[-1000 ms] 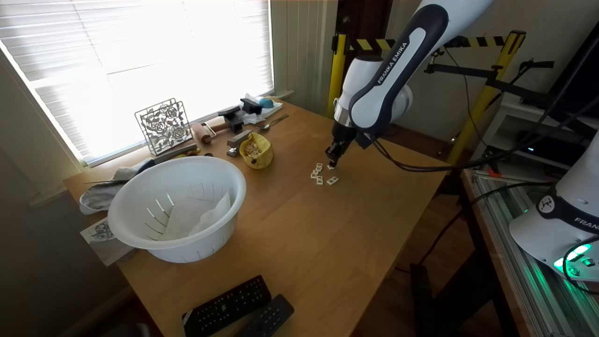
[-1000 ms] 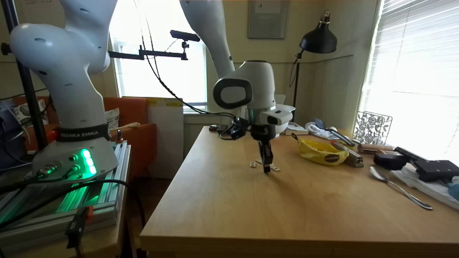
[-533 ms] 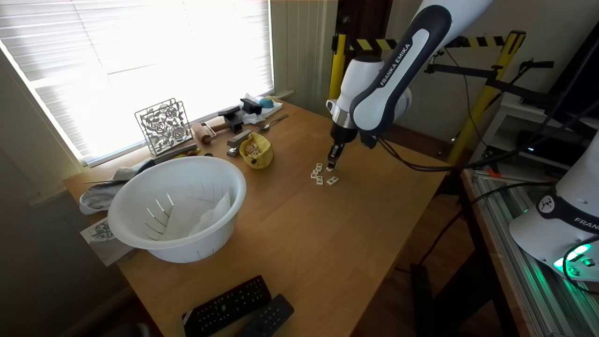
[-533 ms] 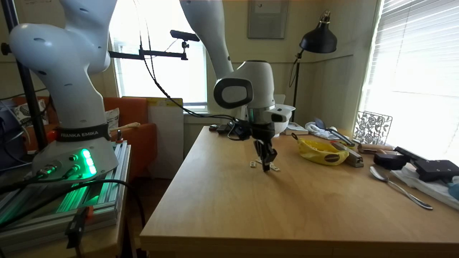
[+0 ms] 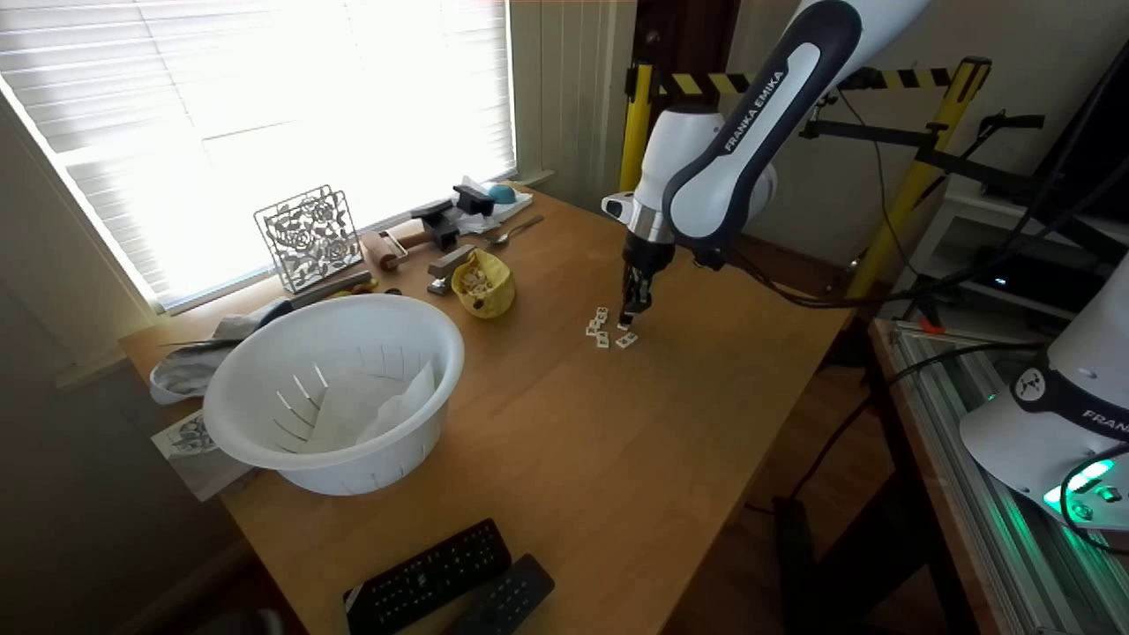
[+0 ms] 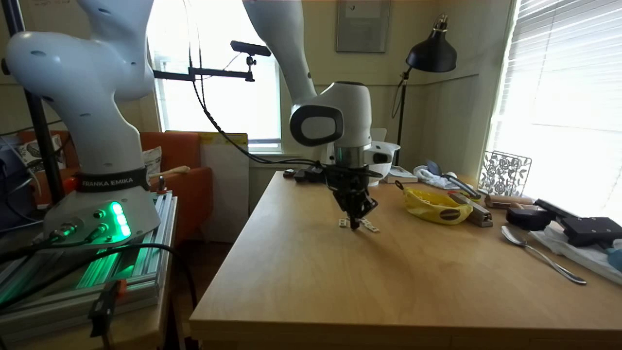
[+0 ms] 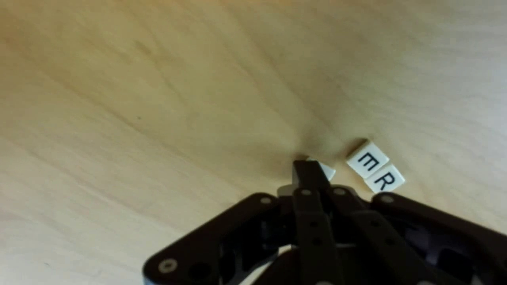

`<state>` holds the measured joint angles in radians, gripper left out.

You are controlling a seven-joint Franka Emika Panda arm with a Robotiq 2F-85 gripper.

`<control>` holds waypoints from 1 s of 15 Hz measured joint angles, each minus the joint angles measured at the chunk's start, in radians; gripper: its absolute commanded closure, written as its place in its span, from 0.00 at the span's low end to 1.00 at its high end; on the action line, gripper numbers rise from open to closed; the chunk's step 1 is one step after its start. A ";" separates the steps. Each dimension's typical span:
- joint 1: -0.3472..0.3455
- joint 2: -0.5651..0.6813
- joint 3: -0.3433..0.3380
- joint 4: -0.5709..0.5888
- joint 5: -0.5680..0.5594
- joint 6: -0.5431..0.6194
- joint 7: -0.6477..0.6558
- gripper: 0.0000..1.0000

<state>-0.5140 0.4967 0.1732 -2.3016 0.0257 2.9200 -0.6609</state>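
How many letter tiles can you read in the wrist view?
2: an R tile and, against it, what looks like an E tile, both right of the end effector. A third tile is partly hidden behind it, unreadable; more may be hidden.

wrist v. close, ext. views share table [image 5: 573, 423]

smooth letter tiles [image 7: 367, 160], satin wooden table [image 6: 388, 282], glossy metal spoon [image 6: 529, 247]

One robot arm [image 5: 736, 176], one gripper [image 6: 354, 225] | in the wrist view, at least three letter tiles [image 7: 367, 160] | one banana-shaped pouch [image 6: 430, 210], the white pieces [image 5: 476, 282] inside too small to count | two remote controls [image 5: 430, 578] | one colander [image 5: 379, 470] | one napkin holder [image 5: 310, 236] | one spoon [image 6: 514, 236] | one wooden roller [image 5: 383, 252] | one desk lamp [image 6: 431, 52]
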 measured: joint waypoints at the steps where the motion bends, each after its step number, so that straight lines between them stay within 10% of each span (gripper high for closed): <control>1: -0.008 -0.002 0.003 0.000 -0.006 -0.012 -0.047 1.00; 15: 0.043 -0.016 -0.078 0.000 -0.070 -0.048 -0.432 1.00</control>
<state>-0.4714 0.4805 0.0957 -2.3017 -0.0439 2.8724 -1.0927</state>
